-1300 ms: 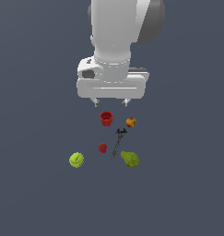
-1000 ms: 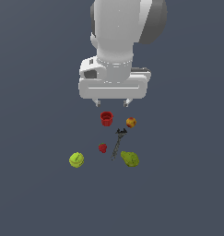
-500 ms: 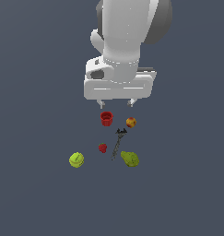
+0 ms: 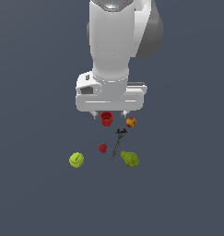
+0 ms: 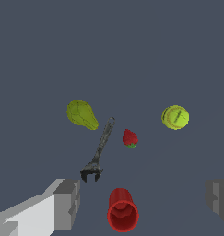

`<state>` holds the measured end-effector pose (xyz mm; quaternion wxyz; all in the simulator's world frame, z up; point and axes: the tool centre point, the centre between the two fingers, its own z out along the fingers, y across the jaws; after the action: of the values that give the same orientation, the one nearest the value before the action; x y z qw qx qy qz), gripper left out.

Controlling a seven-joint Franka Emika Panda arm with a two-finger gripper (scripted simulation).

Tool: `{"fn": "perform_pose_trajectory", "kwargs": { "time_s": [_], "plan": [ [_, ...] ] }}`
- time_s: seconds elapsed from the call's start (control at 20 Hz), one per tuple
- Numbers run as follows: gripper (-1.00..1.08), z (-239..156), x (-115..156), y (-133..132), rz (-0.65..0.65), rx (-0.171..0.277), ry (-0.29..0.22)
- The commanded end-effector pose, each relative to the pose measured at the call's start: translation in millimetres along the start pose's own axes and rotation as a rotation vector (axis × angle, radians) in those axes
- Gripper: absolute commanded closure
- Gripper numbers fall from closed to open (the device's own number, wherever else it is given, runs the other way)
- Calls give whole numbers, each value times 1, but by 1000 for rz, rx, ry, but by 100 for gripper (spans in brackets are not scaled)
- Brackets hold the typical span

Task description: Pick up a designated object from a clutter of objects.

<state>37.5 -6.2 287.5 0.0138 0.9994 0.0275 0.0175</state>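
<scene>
Grey desk (image 4: 35, 193): tennis ball (image 4: 76, 160) lies left of the strawberry (image 4: 102, 147); gripper (image 4: 109, 114) hovers over red cup (image 4: 106, 118), jaws apart

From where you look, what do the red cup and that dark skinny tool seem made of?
The red cup looks like smooth, matte plastic: even red, no shine. The dark tool looks like dull grey metal, a wrench by its forked jaw end. Both are simulator renders, so these are guesses.

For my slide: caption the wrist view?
Open gripper above red cup, tennis ball lying apart.
</scene>
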Motion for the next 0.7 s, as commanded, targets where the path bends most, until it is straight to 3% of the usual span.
{"fn": "perform_pose_trajectory", "kwargs": {
  "time_s": [0.0,0.65],
  "plan": [
    [-92,14,8,11,20,6,-4],
    [-92,126,47,100,161,27,-25]
  ]
}}
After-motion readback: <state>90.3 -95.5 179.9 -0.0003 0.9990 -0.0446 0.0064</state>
